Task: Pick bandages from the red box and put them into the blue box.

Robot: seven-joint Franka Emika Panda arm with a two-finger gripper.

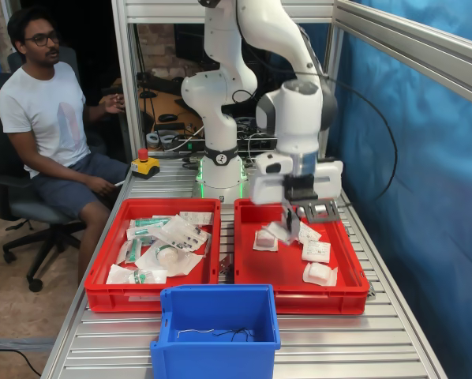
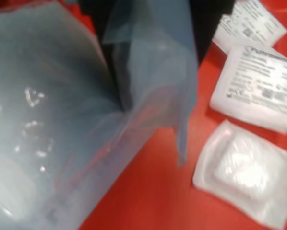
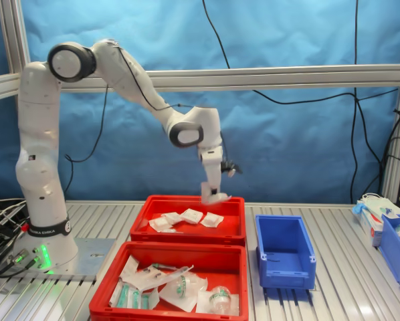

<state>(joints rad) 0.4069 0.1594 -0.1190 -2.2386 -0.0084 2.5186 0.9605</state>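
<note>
Blurred translucent wrapper (image 2: 86,120) fills wrist view, pinched in dark fingers. Gripper (image 1: 293,223) holds one packet, well above red box (image 1: 299,298) floor. Remaining bandages (image 1: 316,251) lie beneath and beside gripper. Blue box (image 1: 217,343) sits well apart, beyond box rim, on surface (image 1: 362,347). Advice: lift straight up until clear of rim, keep pinch firm since wrapper looks slippery, then carry across, release low over bin.

One exterior camera is facing the arm's base (image 1: 220,170) frontally, another sideways; the wrist camera is hovering close above the red box (image 2: 158,191).
</note>
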